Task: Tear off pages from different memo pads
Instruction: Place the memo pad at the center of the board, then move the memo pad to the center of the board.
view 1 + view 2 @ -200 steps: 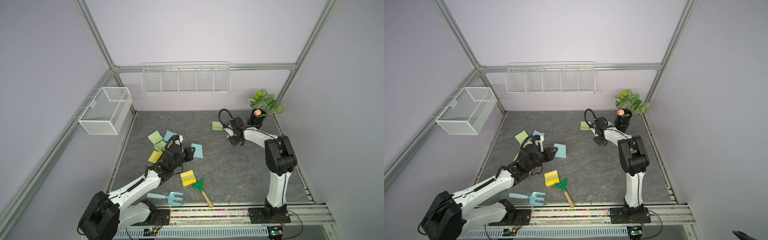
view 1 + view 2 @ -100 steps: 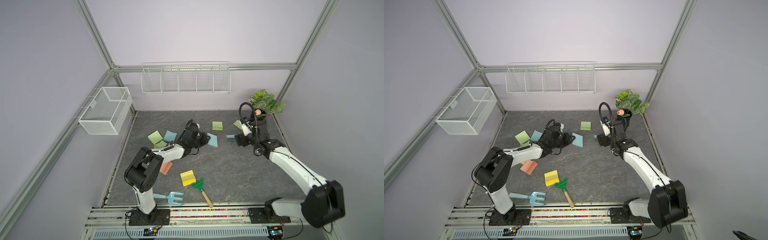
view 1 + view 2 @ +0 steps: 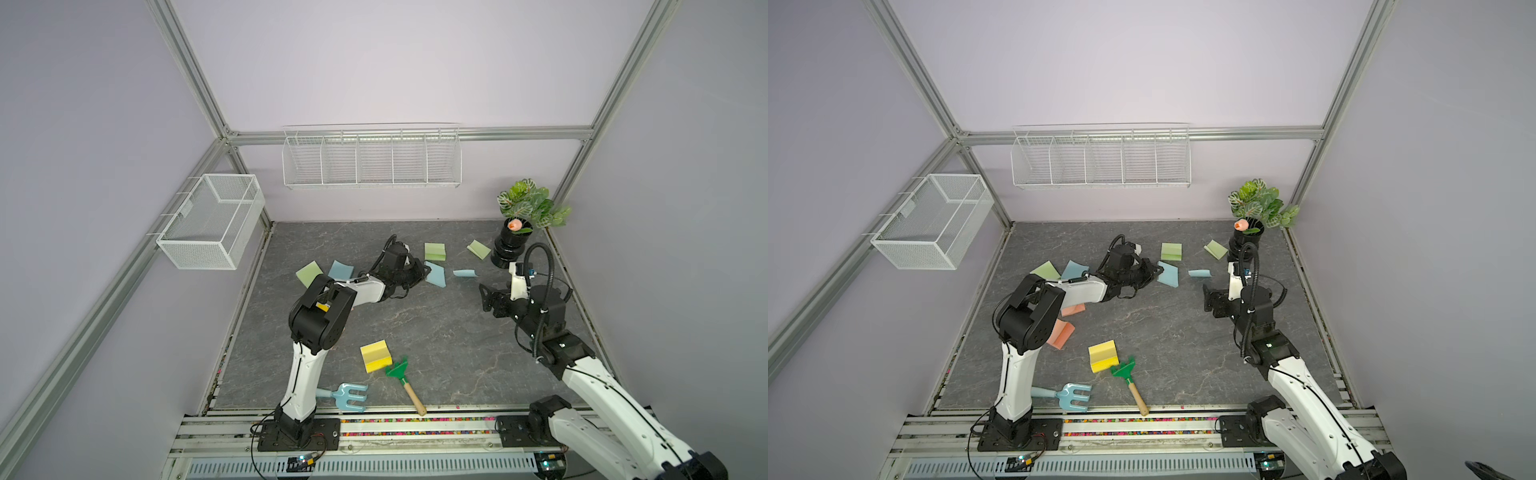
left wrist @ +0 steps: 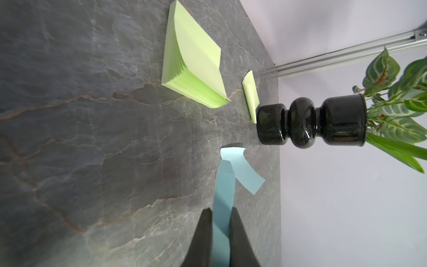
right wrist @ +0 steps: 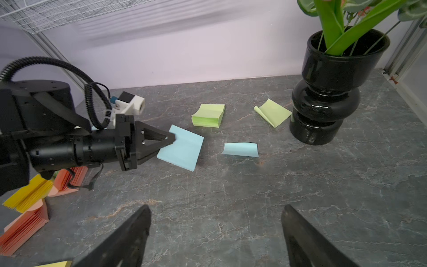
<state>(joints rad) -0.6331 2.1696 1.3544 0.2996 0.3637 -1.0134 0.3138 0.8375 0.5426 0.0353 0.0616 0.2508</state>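
**Blue memo pad gripped by the left hand**

The blue memo pad (image 5: 182,148) lies toward the far edge of the counter (image 3: 415,324), one corner pinched between the narrow jaws of the left hand (image 5: 169,141). A curled blue page (image 5: 240,149) lies loose just beside it. A green memo pad (image 5: 209,115) and a green page (image 5: 272,113) lie nearer the far edge, the page just beside the black vase (image 5: 323,92) in the far right corner. The right hand (image 5: 219,231) hovers wide and empty, near the right edge.

Grey stone tabletop (image 3: 436,332): memo pads (image 3: 434,251), pages (image 3: 464,273), vase (image 3: 509,249), rake (image 3: 399,370), fork (image 3: 349,397).
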